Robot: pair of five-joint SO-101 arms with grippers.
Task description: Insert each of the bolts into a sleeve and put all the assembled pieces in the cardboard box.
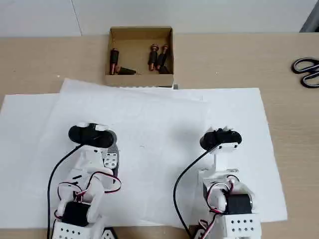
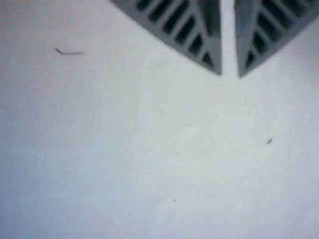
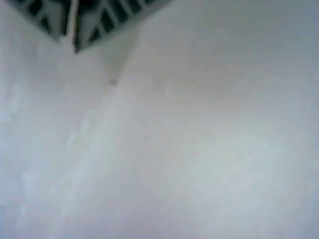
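Left hand [image 2: 229, 73] and right hand [image 3: 71, 44]: fingers all but together, gripping nothing, both over the white paper [image 1: 159, 124] on the bench [image 1: 40, 59]. Bolt-and-sleeve pieces [image 1: 153, 56] lie in the cardboard box [image 1: 141, 79].

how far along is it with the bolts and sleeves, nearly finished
It looks essentially finished. Done: every bolt-and-sleeve piece I can see lies inside the cardboard box. In hand: nothing; the left hand and right hand sit over the white paper, both holding nothing. Left: seemingly nothing, though whether each piece in there is fully assembled is too small to tell.
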